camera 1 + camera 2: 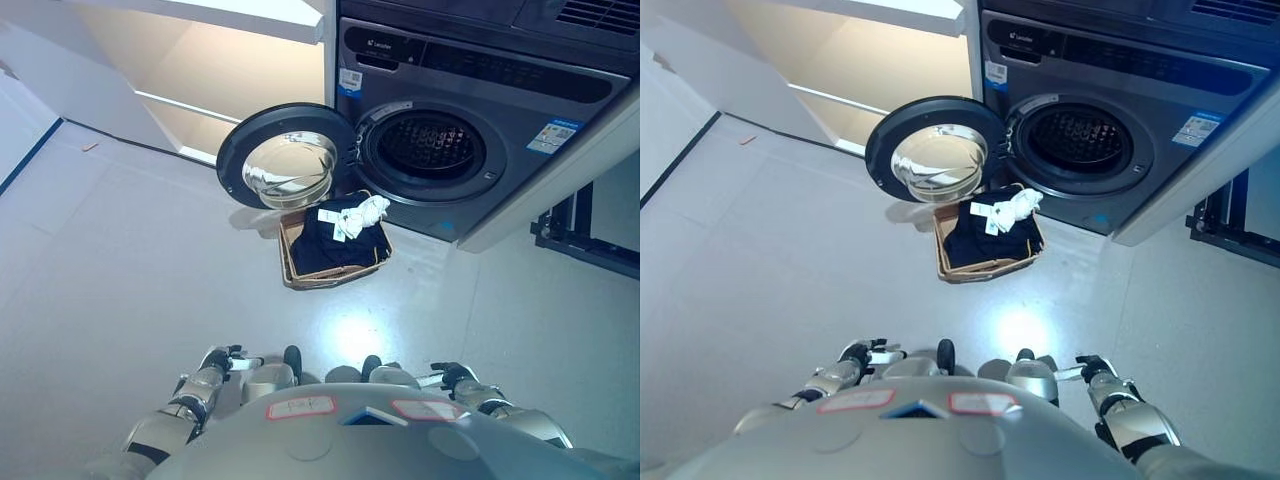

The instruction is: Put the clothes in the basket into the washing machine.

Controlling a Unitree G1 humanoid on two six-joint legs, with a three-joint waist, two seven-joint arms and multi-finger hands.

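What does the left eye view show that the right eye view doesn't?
Only the left eye view shows more floor at the left. Only the right eye view shows more of the right hand and its forearm. Both share the washing machine with its door swung open, the basket on the floor before it holding dark clothes and a white cloth, and the left hand low down.

Wicker basket (292, 268) holding dark clothes (335, 250) and a white garment (362, 215) sits below the washing machine (470, 120), its door (285, 158) swung open, well beyond both hands' fingers.
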